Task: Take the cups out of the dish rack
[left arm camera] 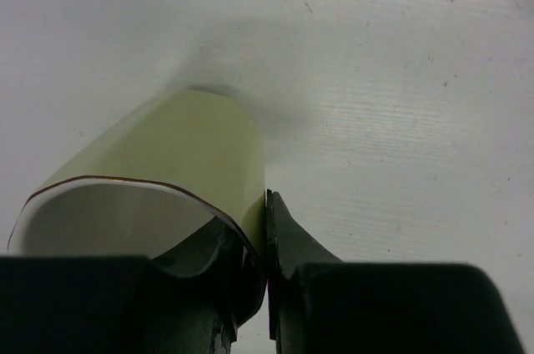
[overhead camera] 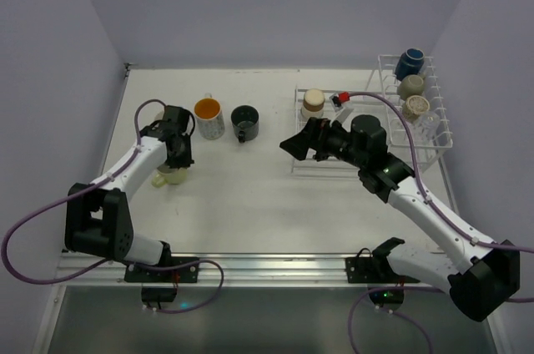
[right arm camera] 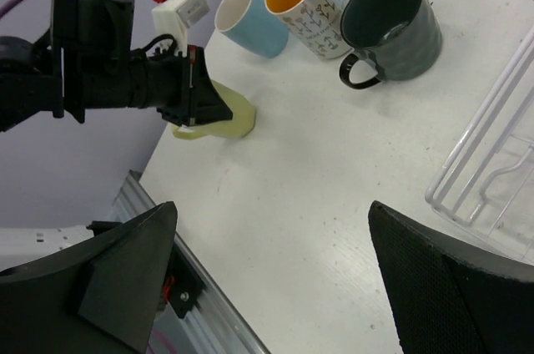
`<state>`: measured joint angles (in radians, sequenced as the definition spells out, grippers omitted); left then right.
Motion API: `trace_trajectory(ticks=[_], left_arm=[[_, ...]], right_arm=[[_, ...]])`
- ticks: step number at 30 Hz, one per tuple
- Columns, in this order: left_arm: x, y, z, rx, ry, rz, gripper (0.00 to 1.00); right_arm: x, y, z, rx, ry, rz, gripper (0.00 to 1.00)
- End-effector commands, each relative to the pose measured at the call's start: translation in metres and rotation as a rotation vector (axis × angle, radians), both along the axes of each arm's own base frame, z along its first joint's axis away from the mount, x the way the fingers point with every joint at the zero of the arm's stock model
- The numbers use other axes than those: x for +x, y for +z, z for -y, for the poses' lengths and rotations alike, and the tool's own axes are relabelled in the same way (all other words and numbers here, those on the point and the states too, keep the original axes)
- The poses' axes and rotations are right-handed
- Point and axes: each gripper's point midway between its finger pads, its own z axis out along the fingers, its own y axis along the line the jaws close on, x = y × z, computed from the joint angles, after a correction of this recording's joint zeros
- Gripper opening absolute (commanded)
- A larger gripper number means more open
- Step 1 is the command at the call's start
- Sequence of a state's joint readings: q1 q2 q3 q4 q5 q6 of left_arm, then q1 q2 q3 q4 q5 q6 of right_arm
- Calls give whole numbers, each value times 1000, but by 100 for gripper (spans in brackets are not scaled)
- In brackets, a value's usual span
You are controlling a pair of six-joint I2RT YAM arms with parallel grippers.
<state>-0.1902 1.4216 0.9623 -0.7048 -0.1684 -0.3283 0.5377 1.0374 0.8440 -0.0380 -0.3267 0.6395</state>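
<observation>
My left gripper (overhead camera: 177, 154) is shut on the rim of a pale green cup (overhead camera: 169, 175), with one finger inside and one outside (left arm camera: 288, 237). The cup (left arm camera: 196, 141) has its base down at the table, left of the middle. A light blue cup (right arm camera: 250, 18), a white patterned mug with an orange inside (overhead camera: 209, 118) and a black mug (overhead camera: 245, 123) stand on the table. The white dish rack (overhead camera: 434, 133) is at the right. It holds a beige cup (overhead camera: 314, 101), a navy cup (overhead camera: 410, 63), a pale cup (overhead camera: 410, 85) and a beige-brown cup (overhead camera: 415, 107). My right gripper (overhead camera: 299, 144) is open and empty at the rack's left edge.
The right wrist view shows the rack's wire corner (right arm camera: 488, 158) at its right, and the table's metal front rail (right arm camera: 209, 304) below. Walls close the table on the left, back and right. Purple cables trail from both arms.
</observation>
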Motion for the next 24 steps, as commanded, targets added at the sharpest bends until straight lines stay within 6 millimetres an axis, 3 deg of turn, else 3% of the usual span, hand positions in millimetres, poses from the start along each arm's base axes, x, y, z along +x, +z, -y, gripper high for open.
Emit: trace_trajectory(ticks=[1,3,6,7,13,15,17,18,19,20,22,23,24], left_arm=[[25,12,-1,9,-35,49,16],[26,9,-6,32,-23,41,24],[26,12,-12,61,-2,56,44],[27,19,-12,59,0,83,55],[37,65,-8,15,12,250,84],[42,86,1,-41,-3,327,93],[48,125,11,-105,-26,457,100],[50,140,16,-126,-37,506,100],[46,167,20,-152,-51,596,100],[48,187,31,-194,-89,673,100],[34,216,42,-260,-142,781,100],[28,230,59,-331,-215,836,100],[21,236,68,-379,-253,862,100]], right_arm=[[6,3,-1,-66,-9,33,99],[9,-2,0,-94,-24,29,99],[16,-12,3,-141,-57,22,99],[17,-14,4,-152,-64,20,99],[33,-16,7,-217,-113,21,99],[42,-12,8,-231,-147,30,99],[57,-4,16,-256,-222,50,99],[65,-9,19,-289,-253,40,99],[74,-11,28,-329,-314,42,99],[82,-5,32,-340,-353,53,99],[97,-14,44,-411,-436,43,99],[103,-7,45,-417,-462,53,99],[111,-14,47,-448,-485,44,99]])
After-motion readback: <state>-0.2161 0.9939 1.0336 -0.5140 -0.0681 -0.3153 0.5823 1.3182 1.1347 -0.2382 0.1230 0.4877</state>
